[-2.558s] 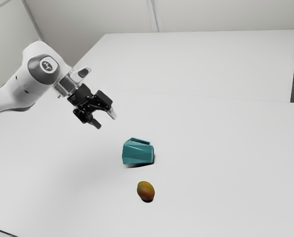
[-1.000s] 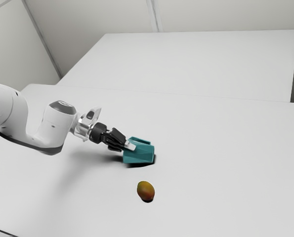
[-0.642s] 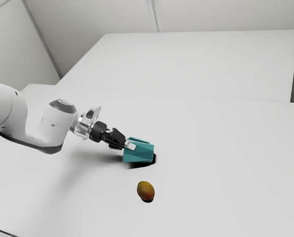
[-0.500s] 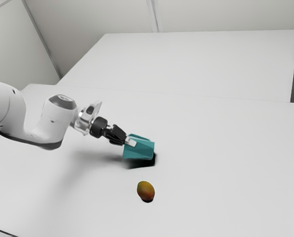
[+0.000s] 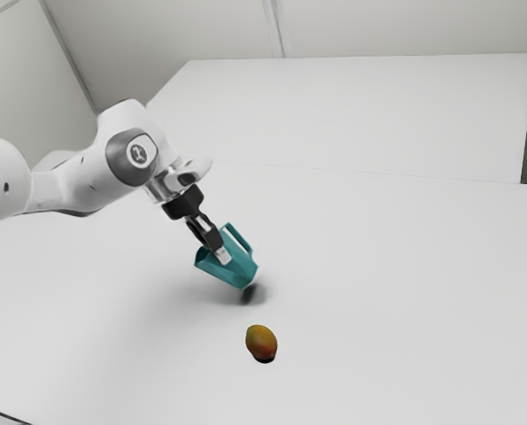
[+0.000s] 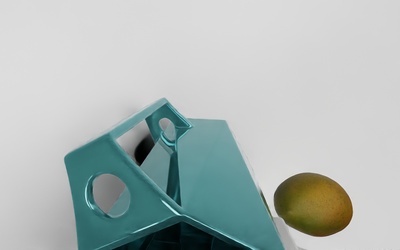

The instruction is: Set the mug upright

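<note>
Exterior view: The gripper, reaching in from the exterior view's left, has the teal mug pinched, judging by how the mug hangs slanted with no other support to be seen. One pale fingertip lies across its near side. The base points down toward the exterior view's right; the handle is on the upper, right-hand side. A dark shadow falls below the base, which suggests a small gap above the table. The fruit rests nearer the camera, apart from the mug.

Wrist view: The mug's opening faces back toward the gripper. A pale fingertip lies along the wall on the fruit's side; its partner is hidden. For a sound turn, the hand should rotate until the base is level, holding a steady squeeze so that the slick, faceted wall does not pivot. The mug is then best lowered straight down, well away from the fruit, and released only once the base sits flat; an early release could tip it onto its side.
</note>
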`<state>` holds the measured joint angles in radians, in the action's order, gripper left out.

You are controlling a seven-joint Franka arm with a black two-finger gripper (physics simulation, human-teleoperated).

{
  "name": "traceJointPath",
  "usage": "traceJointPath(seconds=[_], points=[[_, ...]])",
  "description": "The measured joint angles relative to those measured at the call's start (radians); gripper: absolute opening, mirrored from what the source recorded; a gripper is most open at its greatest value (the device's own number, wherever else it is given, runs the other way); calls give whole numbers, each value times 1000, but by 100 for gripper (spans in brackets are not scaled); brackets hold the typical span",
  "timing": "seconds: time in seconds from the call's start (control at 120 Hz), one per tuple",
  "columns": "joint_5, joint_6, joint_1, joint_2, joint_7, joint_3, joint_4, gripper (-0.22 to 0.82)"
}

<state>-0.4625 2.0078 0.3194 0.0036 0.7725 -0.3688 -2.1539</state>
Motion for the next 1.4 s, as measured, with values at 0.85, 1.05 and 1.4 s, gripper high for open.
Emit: traceJointPath(seconds=[0.85, 1.05, 1.4], points=[[399, 158, 19, -80, -561, -111, -147, -18], [401, 170, 32, -78, -623, -111, -152, -18], [396, 174, 28, -78, -696, -120, -152, 31]])
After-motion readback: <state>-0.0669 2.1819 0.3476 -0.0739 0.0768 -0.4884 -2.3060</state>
